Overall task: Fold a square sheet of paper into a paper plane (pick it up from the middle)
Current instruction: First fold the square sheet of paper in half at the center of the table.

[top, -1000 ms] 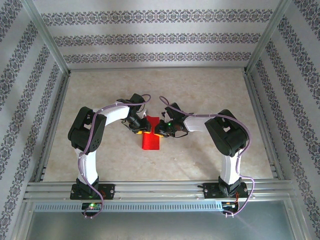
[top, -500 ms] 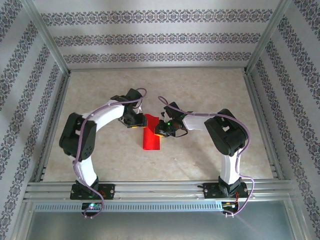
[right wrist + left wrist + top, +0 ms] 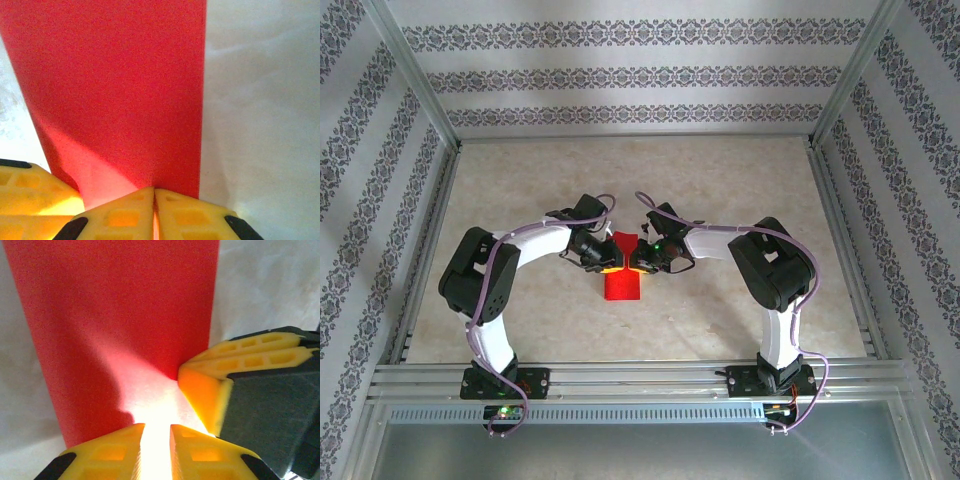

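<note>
The red sheet of paper [image 3: 620,286] lies at mid-table as a narrow folded strip, pinched to a waist in the middle. My two grippers meet there from either side. In the left wrist view the paper [image 3: 120,315] stretches away from my left gripper [image 3: 156,432], whose yellow fingers stand a narrow gap apart, with glare washing out what lies between them. The right gripper's fingers [image 3: 210,390] press in beside them. My right gripper [image 3: 154,195] is shut on the pinched middle of the paper [image 3: 115,85]. From above, the left gripper [image 3: 607,264] and right gripper [image 3: 636,264] almost touch.
The marble-patterned tabletop [image 3: 740,180] is bare around the paper. Aluminium frame rails [image 3: 620,378] run along the near edge and both sides, and patterned walls enclose the cell.
The left arm swung away from the paper's left edge half a second ago and has come back in against its middle. The paper now shows a pinched waist. The right gripper has stayed on the paper.
</note>
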Action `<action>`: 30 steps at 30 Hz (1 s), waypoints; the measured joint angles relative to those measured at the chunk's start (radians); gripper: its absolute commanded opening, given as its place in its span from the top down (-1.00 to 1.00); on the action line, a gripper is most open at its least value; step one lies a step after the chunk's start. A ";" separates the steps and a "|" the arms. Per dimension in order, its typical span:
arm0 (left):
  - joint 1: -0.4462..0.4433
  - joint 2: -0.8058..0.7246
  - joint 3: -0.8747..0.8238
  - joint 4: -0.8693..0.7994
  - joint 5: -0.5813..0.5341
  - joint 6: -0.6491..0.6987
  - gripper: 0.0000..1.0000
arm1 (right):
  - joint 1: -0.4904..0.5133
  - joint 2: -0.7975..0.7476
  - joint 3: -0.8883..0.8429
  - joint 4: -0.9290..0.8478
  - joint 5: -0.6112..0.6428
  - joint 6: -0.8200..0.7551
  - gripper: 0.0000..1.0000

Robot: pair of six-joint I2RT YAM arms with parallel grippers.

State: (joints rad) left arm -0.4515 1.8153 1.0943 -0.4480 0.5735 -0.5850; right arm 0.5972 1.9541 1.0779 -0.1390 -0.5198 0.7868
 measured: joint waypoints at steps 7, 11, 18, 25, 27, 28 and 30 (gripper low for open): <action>0.000 0.008 0.000 -0.052 -0.068 0.020 0.65 | -0.002 0.000 0.000 -0.003 0.002 0.000 0.74; 0.002 0.023 0.000 -0.075 -0.105 0.039 0.66 | -0.002 0.000 0.000 -0.003 0.003 0.001 0.74; 0.022 -0.016 -0.061 -0.043 -0.111 0.045 0.66 | -0.002 0.000 0.000 -0.003 0.003 0.003 0.75; 0.086 -0.135 -0.159 -0.052 -0.105 0.029 0.66 | -0.006 0.000 0.000 -0.007 0.003 0.003 0.75; 0.077 -0.179 -0.170 -0.020 -0.086 -0.003 0.66 | -0.006 -0.001 0.000 -0.008 0.003 0.003 0.75; 0.065 -0.206 -0.179 0.016 -0.073 -0.031 0.66 | -0.006 -0.001 0.000 -0.008 0.003 0.003 0.75; 0.036 -0.235 -0.192 0.089 -0.048 -0.078 0.67 | -0.006 -0.001 0.000 -0.009 0.004 0.003 0.75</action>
State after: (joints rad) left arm -0.4156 1.5806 0.9028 -0.3595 0.5255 -0.6632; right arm 0.5911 1.9533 1.0779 -0.1482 -0.5156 0.7895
